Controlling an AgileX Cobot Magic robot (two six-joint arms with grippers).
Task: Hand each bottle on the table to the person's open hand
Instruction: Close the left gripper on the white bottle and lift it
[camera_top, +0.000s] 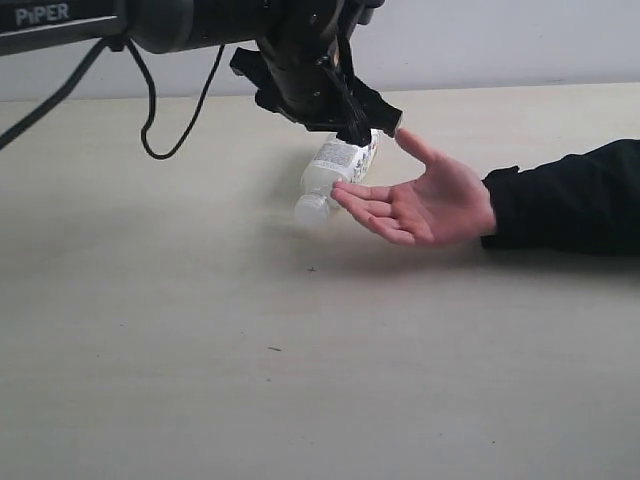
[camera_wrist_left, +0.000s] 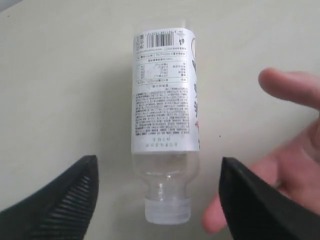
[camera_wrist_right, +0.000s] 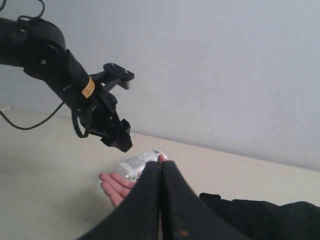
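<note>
One whitish bottle (camera_top: 338, 168) with a white printed label lies on its side on the pale table (camera_top: 200, 330). Its clear cap (camera_top: 310, 210) points to the front and slightly left. It rests just beside the fingertips of the person's open hand (camera_top: 430, 200), which is palm up. My left gripper (camera_top: 372, 125) hovers right above the bottle. In the left wrist view this left gripper (camera_wrist_left: 159, 162) is open, its jaws wide on either side of the bottle (camera_wrist_left: 164, 100) and clear of it, with the hand (camera_wrist_left: 295, 145) to one side. My right gripper (camera_wrist_right: 160, 167) is shut and empty. No other bottles show.
The person's black sleeve (camera_top: 570, 195) lies on the table at the right. A black cable (camera_top: 150, 110) hangs from the left arm (camera_top: 180, 20) at the back left. A pale wall (camera_top: 500, 40) runs behind the table.
</note>
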